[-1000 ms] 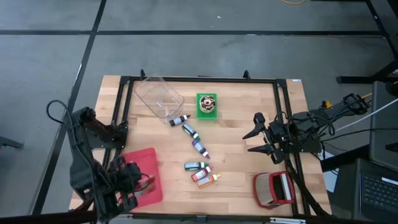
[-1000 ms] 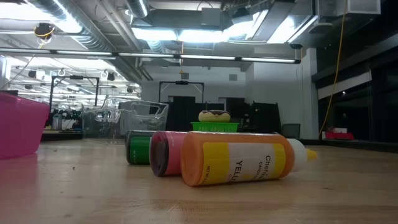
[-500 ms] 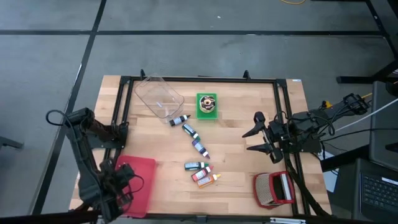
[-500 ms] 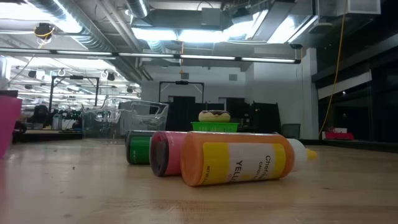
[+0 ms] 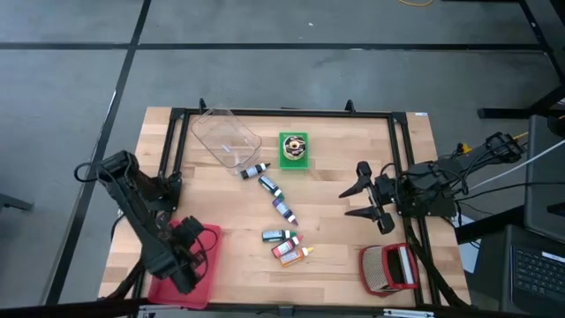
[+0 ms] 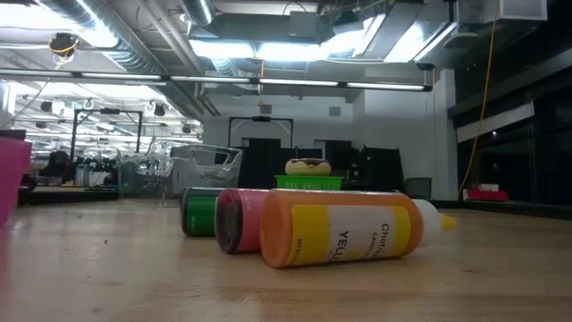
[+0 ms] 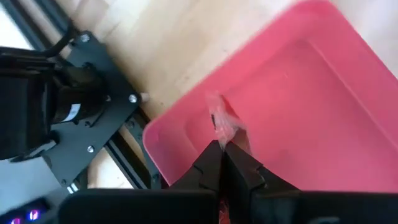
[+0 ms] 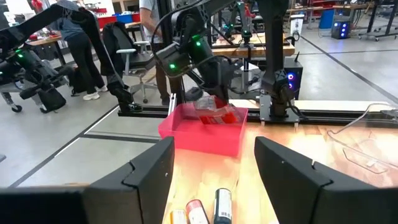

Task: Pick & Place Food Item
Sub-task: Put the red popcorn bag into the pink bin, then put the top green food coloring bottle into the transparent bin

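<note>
Two changes show against the earlier frames: the left gripper [image 5: 184, 281] has come down over the far end of the pink bin [image 5: 205, 281], and its arm now stretches diagonally across the table's near-left corner, where before it was bunched up at the edge. The bin itself has shifted nearer to the table's front edge than a second ago. The rest is as before.

From the left wrist view, the left gripper [image 7: 222, 163] has its jaws pressed together on a small clear food packet [image 7: 222, 122], which hangs inside the pink bin [image 7: 311, 112] just beside its corner wall. Whether the packet touches the bin floor cannot be told.

Nearest to the low camera lies a yellow bottle [image 6: 344, 229] on its side, touching a red-pink bottle [image 6: 238, 219], with a green one [image 6: 199, 213] behind. Farther out, a row of more small bottles [image 5: 277, 198] runs diagonally toward the middle of the table. Beyond them a green tray [image 5: 295, 148] carries a donut [image 6: 308, 165], and a clear container [image 5: 226, 137] lies near the far-left corner. A red-and-silver item [image 5: 387, 268] rests at the near-right.

On the right side, the right gripper [image 5: 360, 195] hovers above the wood with its fingers spread wide and holding nothing, well apart from the bin.
</note>
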